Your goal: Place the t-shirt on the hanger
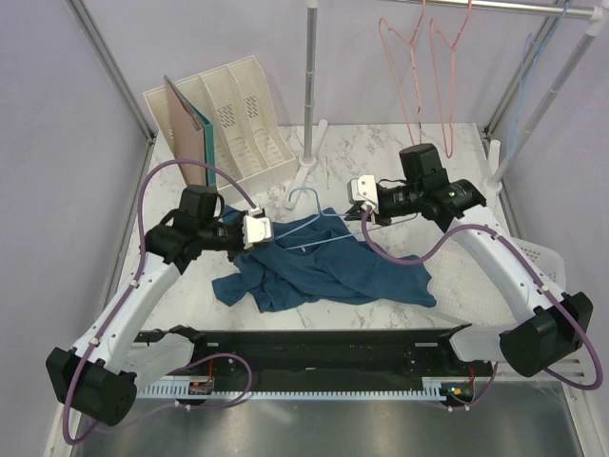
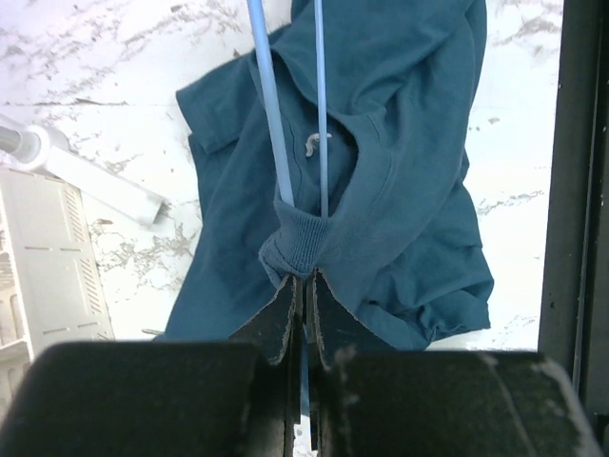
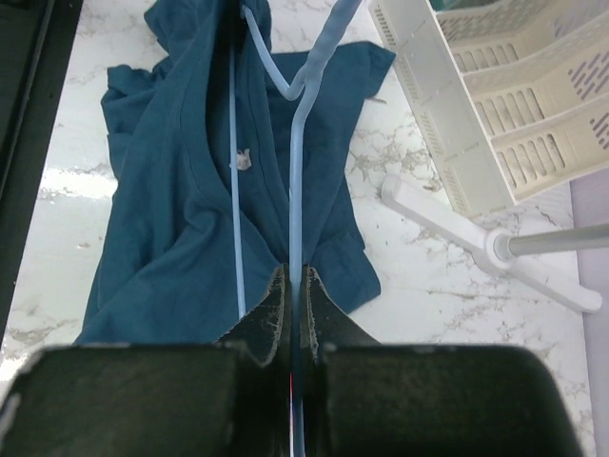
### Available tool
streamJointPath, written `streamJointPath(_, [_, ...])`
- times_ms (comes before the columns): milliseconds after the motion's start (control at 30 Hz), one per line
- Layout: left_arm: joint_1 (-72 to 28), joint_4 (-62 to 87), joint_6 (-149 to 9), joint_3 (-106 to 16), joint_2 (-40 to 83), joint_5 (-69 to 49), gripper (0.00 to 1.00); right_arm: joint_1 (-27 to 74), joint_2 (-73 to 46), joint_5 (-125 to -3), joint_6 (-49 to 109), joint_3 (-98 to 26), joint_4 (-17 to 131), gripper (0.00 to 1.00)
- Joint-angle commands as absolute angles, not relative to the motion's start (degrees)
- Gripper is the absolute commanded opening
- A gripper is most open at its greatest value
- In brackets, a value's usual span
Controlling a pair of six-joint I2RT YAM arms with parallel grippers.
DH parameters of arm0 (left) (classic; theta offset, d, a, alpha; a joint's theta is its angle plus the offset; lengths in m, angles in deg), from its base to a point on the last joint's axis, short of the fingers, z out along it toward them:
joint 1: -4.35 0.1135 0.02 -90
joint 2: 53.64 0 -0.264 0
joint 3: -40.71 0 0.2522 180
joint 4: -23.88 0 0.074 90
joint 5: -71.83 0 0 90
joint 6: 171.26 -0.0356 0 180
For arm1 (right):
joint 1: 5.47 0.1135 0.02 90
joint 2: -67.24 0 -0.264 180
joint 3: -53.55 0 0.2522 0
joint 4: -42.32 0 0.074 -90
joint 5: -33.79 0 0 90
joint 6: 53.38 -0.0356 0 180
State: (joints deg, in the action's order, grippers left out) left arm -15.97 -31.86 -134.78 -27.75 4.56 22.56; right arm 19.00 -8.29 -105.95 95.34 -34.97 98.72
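White link shells and black joint housings are recorded on the left arm [image 1: 124,309] and the right arm [image 1: 509,267]. A purple cable [image 1: 183,165] is looped along each. Black wedge-shaped fingers [image 2: 276,328], frayed at the edges, are noted on the left gripper [image 2: 303,278].

A white marble-patterned table [image 1: 381,152] stands between pale lavender walls [image 1: 48,143]. At its back are a cream file organizer [image 1: 240,107] and a metal garment rail [image 1: 495,8] carrying pink wire hangers [image 1: 419,76].

I see a plain dark teal t-shirt [image 1: 324,271], a light-blue hanger [image 3: 295,181], pink-red hangers [image 1: 416,81], and a white, grey-veined marble table [image 1: 357,152].
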Motion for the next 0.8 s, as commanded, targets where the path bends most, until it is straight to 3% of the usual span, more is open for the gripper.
streamJointPath(0, [-17.27, -31.81, -130.39, -33.42, 5.86, 24.80, 0.02, 20.80, -9.23, -112.64, 92.09, -33.69, 90.37, 0.00])
streamJointPath(767, [-24.30, -26.54, -117.84, -35.02, 7.98, 27.00, 0.09, 25.81, -5.10, -114.05, 69.94, -17.43, 53.72, 0.00])
